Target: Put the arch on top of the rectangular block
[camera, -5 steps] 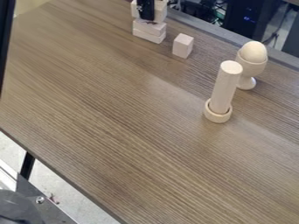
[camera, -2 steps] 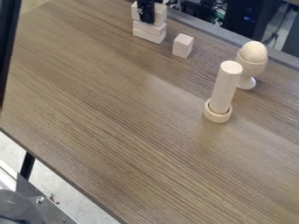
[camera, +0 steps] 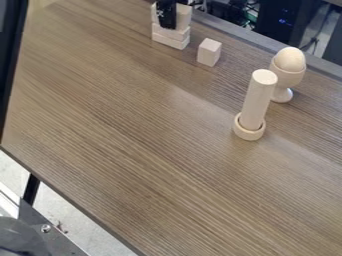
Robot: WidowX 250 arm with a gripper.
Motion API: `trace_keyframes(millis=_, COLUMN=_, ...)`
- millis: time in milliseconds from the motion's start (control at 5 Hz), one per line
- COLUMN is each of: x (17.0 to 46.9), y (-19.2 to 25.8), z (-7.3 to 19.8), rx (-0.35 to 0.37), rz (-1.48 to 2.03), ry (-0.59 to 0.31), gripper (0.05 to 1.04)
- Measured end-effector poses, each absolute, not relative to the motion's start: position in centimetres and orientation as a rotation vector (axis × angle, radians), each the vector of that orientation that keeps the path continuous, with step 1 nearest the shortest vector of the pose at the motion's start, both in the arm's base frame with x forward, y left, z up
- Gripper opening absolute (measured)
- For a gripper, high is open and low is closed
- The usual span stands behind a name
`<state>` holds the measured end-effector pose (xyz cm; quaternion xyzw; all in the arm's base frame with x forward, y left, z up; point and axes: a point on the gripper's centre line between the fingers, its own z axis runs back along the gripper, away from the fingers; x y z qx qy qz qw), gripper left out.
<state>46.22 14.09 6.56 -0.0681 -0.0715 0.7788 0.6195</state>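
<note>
Hanging down at the far side of the tabletop (camera: 143, 130), the hand (camera: 167, 19) is seen against the near side of the arch (camera: 182, 15), whose middle is covered by it. The hand is being opened, but whether the arch is yet released cannot be told. The arch is placed at the top of a stack, directly above the upper block (camera: 175, 32); by the upper block, in turn, the lower block (camera: 169, 41) is covered. Both blocks are laid flat. To the right of the stack, apart from it and slightly nearer, a small block (camera: 208, 52) is set on the tabletop. Farther right and nearer, a cylinder (camera: 258, 102) is stood on end in a ring (camera: 248, 132). Just beyond the cylinder and to its right, an egg (camera: 290, 59) is held upright in a cup (camera: 287, 77), whose foot is partly hidden by the cylinder. Past the far edge, cables and dark equipment (camera: 279, 22) are shown, and at the near left a black leg (camera: 31, 189) is seen below the tabletop.
</note>
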Motion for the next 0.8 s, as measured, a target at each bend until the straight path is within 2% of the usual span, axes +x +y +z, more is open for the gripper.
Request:
trace_keyframes(millis=200, x=46.2, y=13.9, z=6.7, rx=-0.151, rz=1.789, ry=-0.158, gripper=1.003)
trace_keyframes(millis=600, x=46.2, y=13.9, z=7.1, rx=-0.143, rz=1.783, ry=-0.161, gripper=0.999)
trace_keyframes(millis=800, x=46.6, y=13.6, z=9.5, rx=-0.120, rz=1.761, ry=-0.179, gripper=1.000)
